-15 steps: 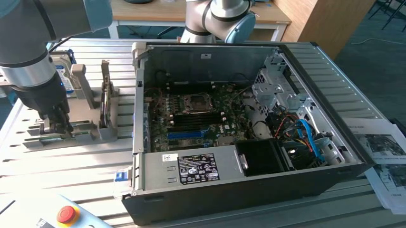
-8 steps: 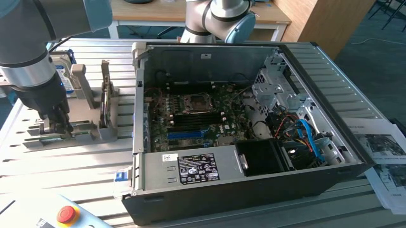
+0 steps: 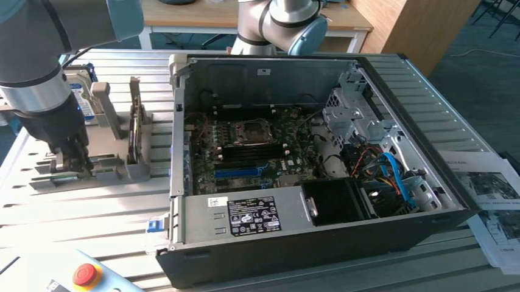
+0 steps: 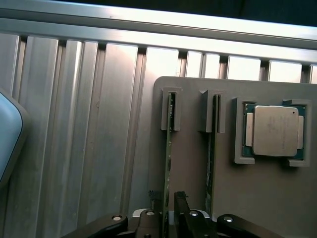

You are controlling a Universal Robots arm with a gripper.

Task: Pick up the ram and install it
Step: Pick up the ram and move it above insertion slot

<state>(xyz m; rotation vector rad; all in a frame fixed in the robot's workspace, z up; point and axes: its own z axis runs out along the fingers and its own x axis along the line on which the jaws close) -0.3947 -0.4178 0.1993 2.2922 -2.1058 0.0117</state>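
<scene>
Two rams stand on edge in slots of a grey holder (image 4: 193, 163). One ram (image 4: 168, 148) runs between my fingertips, and the second ram (image 4: 212, 148) stands beside it. My gripper (image 4: 167, 201) is low over the holder, its fingers drawn in close against both sides of the first stick, which still sits in its slot. In the exterior view the gripper (image 3: 75, 159) is down at the holder (image 3: 109, 170), at that view's left, beside the open computer case (image 3: 182, 201). The motherboard (image 3: 243, 152) lies inside, with blue slots (image 3: 240, 171).
A square silver processor chip (image 4: 275, 130) sits in the holder past the second ram. A blue-labelled hard drive (image 3: 84, 103) stands behind my arm. A red emergency button (image 3: 85, 274) and papers (image 3: 491, 188) lie on the ribbed aluminium table (image 3: 81, 213).
</scene>
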